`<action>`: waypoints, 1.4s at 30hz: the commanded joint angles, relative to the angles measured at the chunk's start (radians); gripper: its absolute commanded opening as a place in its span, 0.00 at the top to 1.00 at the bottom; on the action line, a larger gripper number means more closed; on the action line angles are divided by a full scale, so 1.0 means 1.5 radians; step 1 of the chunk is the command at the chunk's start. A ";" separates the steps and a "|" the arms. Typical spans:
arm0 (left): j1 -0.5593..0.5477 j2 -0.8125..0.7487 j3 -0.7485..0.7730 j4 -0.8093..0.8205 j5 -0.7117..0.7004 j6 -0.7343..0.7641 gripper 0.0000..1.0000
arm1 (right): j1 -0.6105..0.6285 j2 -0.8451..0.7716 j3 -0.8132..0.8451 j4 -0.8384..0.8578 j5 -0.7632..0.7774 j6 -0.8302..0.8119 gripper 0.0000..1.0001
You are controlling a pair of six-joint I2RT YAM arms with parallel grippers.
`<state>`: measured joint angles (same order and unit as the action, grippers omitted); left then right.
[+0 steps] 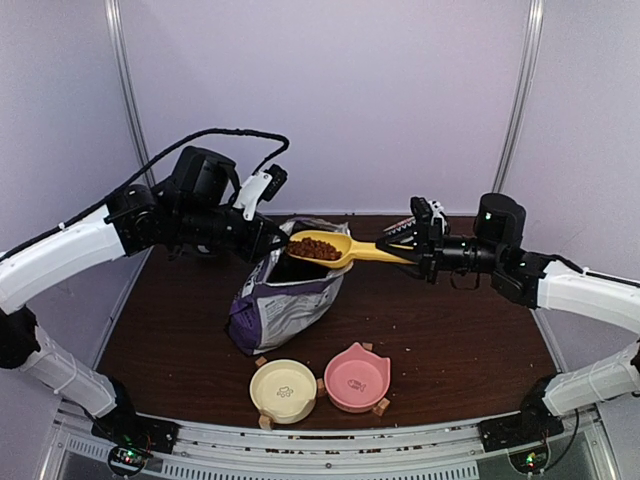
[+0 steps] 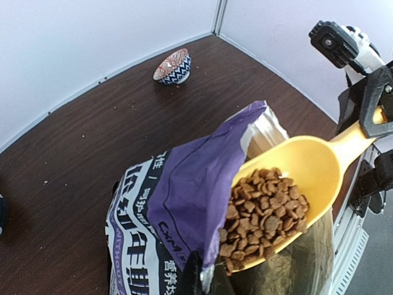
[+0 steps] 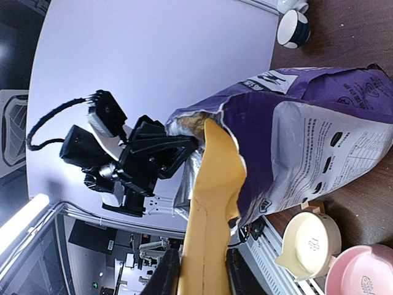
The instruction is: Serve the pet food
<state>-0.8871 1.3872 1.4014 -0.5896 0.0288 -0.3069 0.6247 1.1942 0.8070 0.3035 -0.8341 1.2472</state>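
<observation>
Right claw point(image 3: 199, 273) is clamped on the handle end of the yellow scoop point(image 1: 372, 251). The left claw point(image 1: 275, 242) is pressed together on the top rim of the purple bag point(image 1: 285, 300), on its left side.

The scoop's long axis runs left-right across the counter point(image 1: 450, 340). Its handle points right toward the right claw and its bowl end points left, held about level right over the bag's open mouth. The pet food point(image 2: 264, 209) is a brown heap of kibble filling the scoop's bowl, way too many bits to count.

Tally:
- one scoop
- one bag, standing mid-counter
- two pet bowls side by side by the near edge: the cream bowl point(image 1: 284, 390) on the left and the pink bowl point(image 1: 356, 378) on the right
- one small patterned bowl point(image 2: 172, 66) at the back edge
</observation>
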 commanded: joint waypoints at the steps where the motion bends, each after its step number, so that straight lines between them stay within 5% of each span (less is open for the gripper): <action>1: 0.003 -0.026 0.002 0.071 -0.048 -0.018 1.00 | -0.014 -0.030 -0.014 0.083 -0.001 0.039 0.87; 18: 0.033 -0.032 0.022 0.072 -0.125 -0.080 1.00 | -0.014 -0.067 -0.015 0.101 -0.037 0.077 0.87; 34: 0.199 -0.031 0.037 -0.007 0.053 0.061 1.00 | 0.086 -0.129 -0.017 -0.028 -0.078 0.005 0.86; 42: 0.221 -0.086 -0.072 0.118 0.102 0.127 1.00 | 0.154 -0.087 -0.050 -0.046 -0.077 -0.029 0.86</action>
<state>-0.5709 1.3266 1.3556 -0.5983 0.1390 -0.2043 0.8246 1.0321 0.7624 0.2333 -0.9360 1.2537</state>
